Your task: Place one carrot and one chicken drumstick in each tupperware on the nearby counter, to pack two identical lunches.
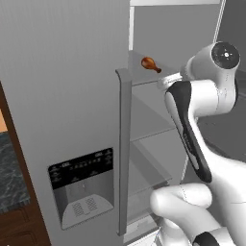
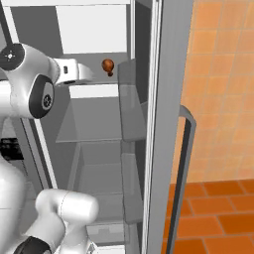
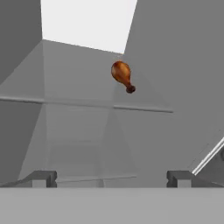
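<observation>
No legible writing anywhere: the dispenser panel (image 1: 82, 187) on the closed refrigerator door carries rows of pale marks on a black strip, too small to read.

Inside the open refrigerator (image 2: 94, 30), one chicken drumstick (image 3: 122, 75) lying on the upper glass shelf (image 3: 87, 104), toward the back, set off from that shelf's front edge, bone end pointing forward. Same drumstick seen in the left base view (image 1: 150, 64) just beyond the arm's wrist, and in the right base view (image 2: 107, 66) just ahead of the white hand. Bare shelf surface on both sides of the drumstick and between it and the front edge; lower shelves below likewise bare in the parts that show.

Gripper (image 3: 111, 178) released, finger tips spread wide, holding nothing, short of the shelf edge and apart from the drumstick. Fingers hidden in both base views behind the wrist and forearm.

Open door (image 2: 166, 124) with its long handle standing close on the arm's right, door bins along its inner face. At the left edge of the left base view, a cut-off sliver of the counter (image 1: 9, 173) over dark wood. Orange tiled wall (image 2: 223, 74) beyond the open door.
</observation>
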{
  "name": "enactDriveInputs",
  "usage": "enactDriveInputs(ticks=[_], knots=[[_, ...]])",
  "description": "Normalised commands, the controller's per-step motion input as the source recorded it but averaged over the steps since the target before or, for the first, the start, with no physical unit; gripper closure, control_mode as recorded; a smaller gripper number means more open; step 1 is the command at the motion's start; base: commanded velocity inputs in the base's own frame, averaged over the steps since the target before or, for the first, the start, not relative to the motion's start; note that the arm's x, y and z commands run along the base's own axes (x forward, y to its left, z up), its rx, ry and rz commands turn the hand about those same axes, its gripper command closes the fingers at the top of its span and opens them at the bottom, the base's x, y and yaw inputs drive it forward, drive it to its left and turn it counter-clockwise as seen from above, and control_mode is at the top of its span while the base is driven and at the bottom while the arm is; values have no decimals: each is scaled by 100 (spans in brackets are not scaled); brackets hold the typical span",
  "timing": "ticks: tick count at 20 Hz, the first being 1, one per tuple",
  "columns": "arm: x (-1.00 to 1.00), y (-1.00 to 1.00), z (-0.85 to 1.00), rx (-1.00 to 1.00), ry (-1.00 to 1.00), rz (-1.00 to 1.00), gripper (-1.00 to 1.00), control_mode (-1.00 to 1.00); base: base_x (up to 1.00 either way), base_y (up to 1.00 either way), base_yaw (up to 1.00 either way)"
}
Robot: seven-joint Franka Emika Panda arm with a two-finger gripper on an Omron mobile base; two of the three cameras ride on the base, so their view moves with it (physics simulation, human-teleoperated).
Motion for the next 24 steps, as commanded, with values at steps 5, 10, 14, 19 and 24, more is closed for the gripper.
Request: enactDriveInputs(ticks=[5, 10, 14, 19, 24], knots=[[100, 0, 58, 10, 2, 1, -100, -100, 0, 0, 0], [88, -2, -29, 0, 26, -1, -100, -100, 0, 0, 0], [30, -6, -63, 0, -1, -1, -100, -100, 0, 0, 0], [79, -3, -61, 0, -3, 0, -100, -100, 0, 0, 0], [95, -8, -7, 0, -10, 0, -100, -100, 0, 0, 0]])
